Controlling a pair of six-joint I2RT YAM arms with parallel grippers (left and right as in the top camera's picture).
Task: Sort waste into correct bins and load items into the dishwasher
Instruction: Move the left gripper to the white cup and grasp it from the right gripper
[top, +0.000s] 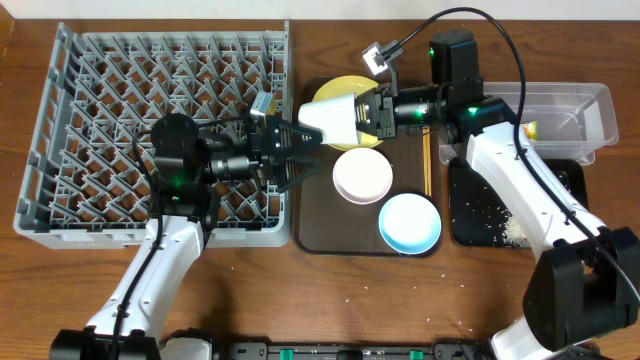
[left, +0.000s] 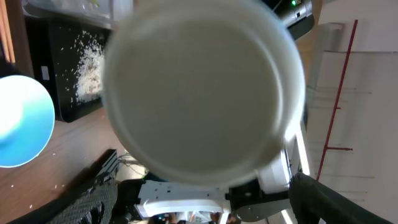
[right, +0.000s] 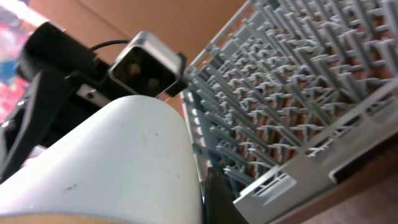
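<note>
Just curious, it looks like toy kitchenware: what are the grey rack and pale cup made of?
The grey rack is probably moulded plastic: matt, uniform colour, thin lattice pegs. The pale cup is likely plastic or melamine, smooth with a faint sheen; ceramic can't be ruled out.

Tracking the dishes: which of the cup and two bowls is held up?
The pale cup, sideways in the right claw; the white bowl and light blue bowl both rest on the brown tray.

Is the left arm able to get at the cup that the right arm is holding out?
Probably yes: the jaws of the left gripper stand open just short of the cup, which the right gripper holds sideways, nothing between.
</note>
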